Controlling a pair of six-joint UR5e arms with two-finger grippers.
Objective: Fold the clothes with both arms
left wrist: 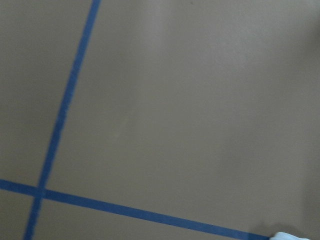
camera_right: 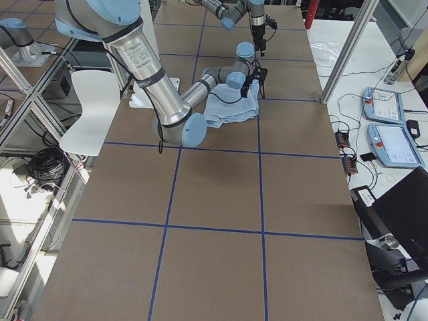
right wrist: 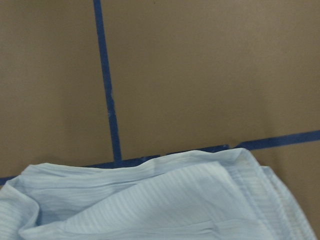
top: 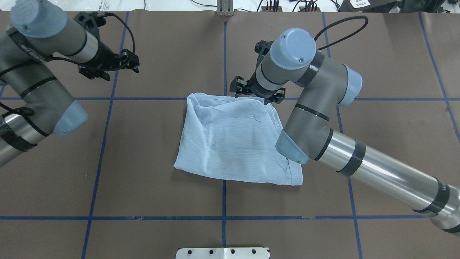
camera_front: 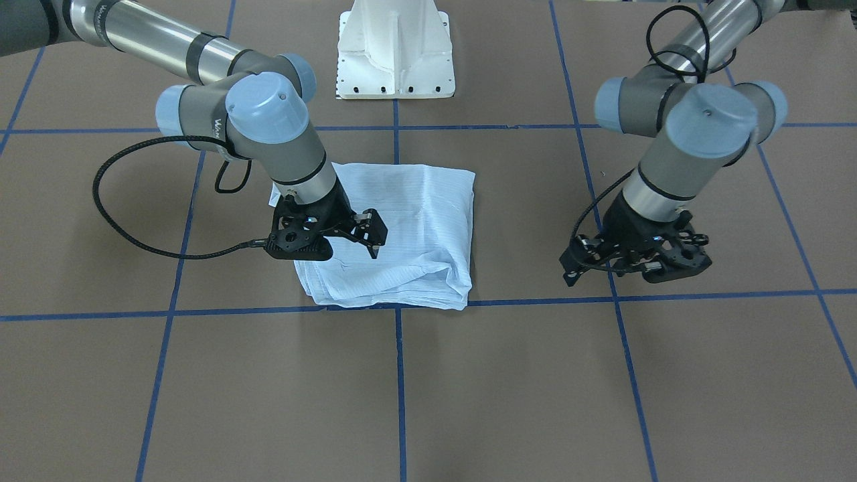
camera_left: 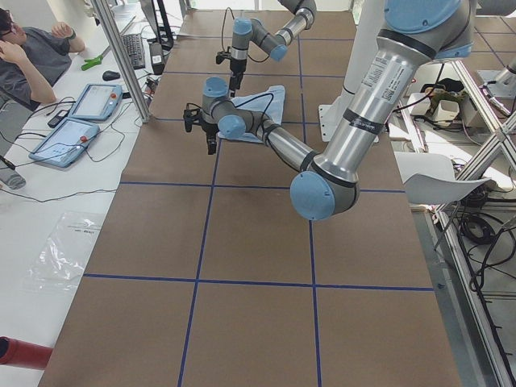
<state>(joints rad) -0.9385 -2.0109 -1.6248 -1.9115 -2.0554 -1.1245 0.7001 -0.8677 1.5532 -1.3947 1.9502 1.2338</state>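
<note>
At table centre, on the brown table [top: 151, 172], the shirt [top: 230, 144] is lying as a folded, near-square bundle. Several layers are showing at the edges, and the far edge is sitting along the cross-wise blue tape line [top: 151, 98]. No clear long axis. The bundle is skewed a little, w/ its robot-side corner on the R reaching out furthest.

R gripper [top: 257, 92] is hovering right over the shirt's far edge, toward the R end of it, pointing down. Jaws are standing wide, spread along the edge, nothing between them. R wrist view is showing the rumpled far edge below, layers not flush. The fingertips aren't touching cloth; they're well above it.

L gripper [top: 115, 66] is hanging over bare table, well apart from the shirt, off to the L & farther out from the robot. Jaws are looking wide too, empty. L wrist view is showing only table + tape, plus a pale sliver at the frame corner, prob. cloth.

Judgement: fold is looking nearly done, w/ tidying or one last fold prob. remaining. R arm is by far the nearer. The shirt is lying below it & back toward the robot, so a pull from that edge would be running robot-ward. L arm would need to be travelling R & inward to be helping.
</note>
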